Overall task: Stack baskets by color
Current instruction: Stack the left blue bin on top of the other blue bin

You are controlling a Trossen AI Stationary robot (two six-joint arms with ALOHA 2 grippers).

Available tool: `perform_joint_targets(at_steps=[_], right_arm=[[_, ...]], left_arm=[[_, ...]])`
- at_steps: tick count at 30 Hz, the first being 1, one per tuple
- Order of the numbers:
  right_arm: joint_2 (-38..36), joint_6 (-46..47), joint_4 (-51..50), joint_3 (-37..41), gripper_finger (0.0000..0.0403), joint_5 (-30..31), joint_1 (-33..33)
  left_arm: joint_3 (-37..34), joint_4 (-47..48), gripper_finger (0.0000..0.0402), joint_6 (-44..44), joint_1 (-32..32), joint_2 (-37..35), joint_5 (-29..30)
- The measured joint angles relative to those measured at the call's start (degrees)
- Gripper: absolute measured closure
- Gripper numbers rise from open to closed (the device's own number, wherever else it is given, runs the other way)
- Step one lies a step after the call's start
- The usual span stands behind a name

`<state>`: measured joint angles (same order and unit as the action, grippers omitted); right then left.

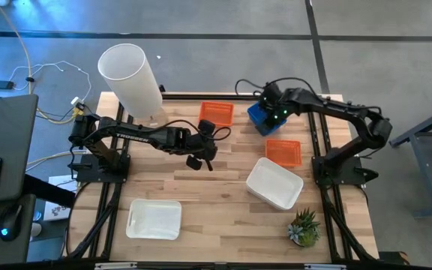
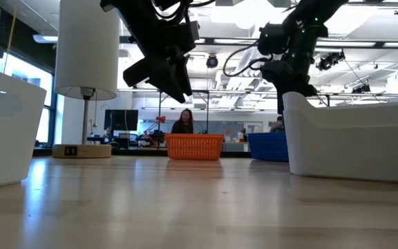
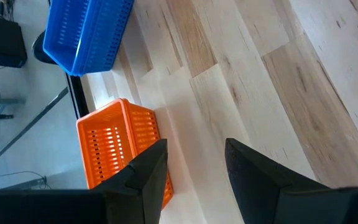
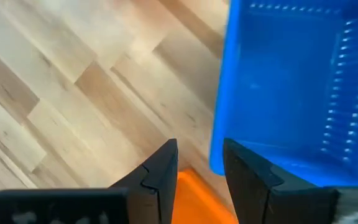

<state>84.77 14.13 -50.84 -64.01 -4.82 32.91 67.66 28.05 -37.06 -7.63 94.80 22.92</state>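
Observation:
A blue basket (image 1: 259, 118) rests with its bottom on the table at the far right; it also shows in the right wrist view (image 4: 291, 87). My right gripper (image 1: 268, 103) (image 4: 199, 149) hangs open above that basket's edge, with nothing between its fingers. One orange basket (image 1: 216, 112) stands at the far middle, another (image 1: 283, 151) just on the near side of the blue one. Two white baskets (image 1: 274, 182) (image 1: 154, 219) sit toward the near edge. My left gripper (image 1: 201, 159) (image 3: 194, 149) hangs open over bare wood at mid-table, pointing toward the orange basket (image 3: 117, 146).
A tall white cylinder lamp (image 1: 130, 79) stands at the far left corner. A small potted plant (image 1: 304, 227) sits at the near right corner. Bare wood lies between the two white baskets. In the low view a person (image 2: 184, 123) sits in the room behind the table.

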Motion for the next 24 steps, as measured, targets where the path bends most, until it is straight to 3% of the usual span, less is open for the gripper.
perform_joint_targets(at_steps=[8, 19, 24], right_arm=[[0.86, 3.9, 0.32, 0.0, 0.0289, 0.57, -4.89], [8.43, 4.77, 2.08, 0.0, 0.0289, 0.96, -6.95], [9.38, 5.36, 0.3, 0.0, 0.0289, 4.95, -6.93]], left_arm=[[0.0, -0.02, 0.0255, 0.44, 0.0, 0.0, -0.02], [0.0, 0.86, 0.0255, 1.03, -0.01, 0.0, -0.02], [0.0, 0.87, 0.0255, 0.94, 0.0, 0.0, -0.02]])
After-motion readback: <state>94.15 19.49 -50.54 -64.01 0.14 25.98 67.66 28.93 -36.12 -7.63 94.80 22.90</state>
